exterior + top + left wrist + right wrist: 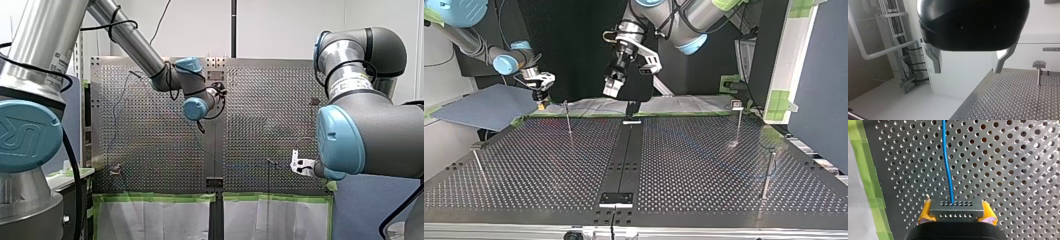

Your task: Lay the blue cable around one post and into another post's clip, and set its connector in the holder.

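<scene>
right gripper clamped on connector, yellow pads visible on either side of it; blue cable runs ahead. left gripper fingers apart. Top view: cable too faint to trace.

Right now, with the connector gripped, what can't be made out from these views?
1. Right wrist view: the blue cable leaves the connector in my right gripper and runs off the edge; its far end is cut off.
2. Top view: the cable is too thin and faint on the table to tell whether it rounds any post.
</scene>
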Robot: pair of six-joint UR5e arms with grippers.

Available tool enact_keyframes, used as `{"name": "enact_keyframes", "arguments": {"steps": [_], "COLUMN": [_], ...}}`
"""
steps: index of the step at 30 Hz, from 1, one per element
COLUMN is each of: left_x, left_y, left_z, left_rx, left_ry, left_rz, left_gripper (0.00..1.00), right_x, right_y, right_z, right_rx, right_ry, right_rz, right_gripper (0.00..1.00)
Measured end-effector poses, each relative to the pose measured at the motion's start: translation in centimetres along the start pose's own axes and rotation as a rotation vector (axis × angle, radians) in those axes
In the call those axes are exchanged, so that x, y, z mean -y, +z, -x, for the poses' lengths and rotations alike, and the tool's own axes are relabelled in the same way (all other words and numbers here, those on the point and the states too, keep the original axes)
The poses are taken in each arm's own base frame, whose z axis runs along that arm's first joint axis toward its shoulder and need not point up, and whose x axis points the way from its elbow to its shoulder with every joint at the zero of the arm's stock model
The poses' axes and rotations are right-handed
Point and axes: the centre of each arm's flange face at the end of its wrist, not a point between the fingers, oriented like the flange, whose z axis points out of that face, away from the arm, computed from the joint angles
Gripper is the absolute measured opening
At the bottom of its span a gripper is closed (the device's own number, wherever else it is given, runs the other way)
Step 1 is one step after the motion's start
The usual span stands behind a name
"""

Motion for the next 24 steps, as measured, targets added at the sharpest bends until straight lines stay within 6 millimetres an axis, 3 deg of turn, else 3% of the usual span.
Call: {"name": "enact_keyframes", "arguments": {"steps": [12,24], "left_x": [-1.4,-5.6], "left_y": [-3.9,-9.5], "left_z": [2.5,-3.2], "left_rx": [-0.021,-0.173], "left_ry": [0.016,0.095], "left_rz": [0.020,0.072], "left_gripper": [0.98,0.98], "right_x": [0.2,0.4], "right_y": [0.1,0.1], "right_z": [0.0,0.0], "right_rx": [0.000,-0.002], "right_ry": [0.000,-0.001], "right_rz": [-0.004,-0.007], "right_gripper": [0.00,0.00]}}
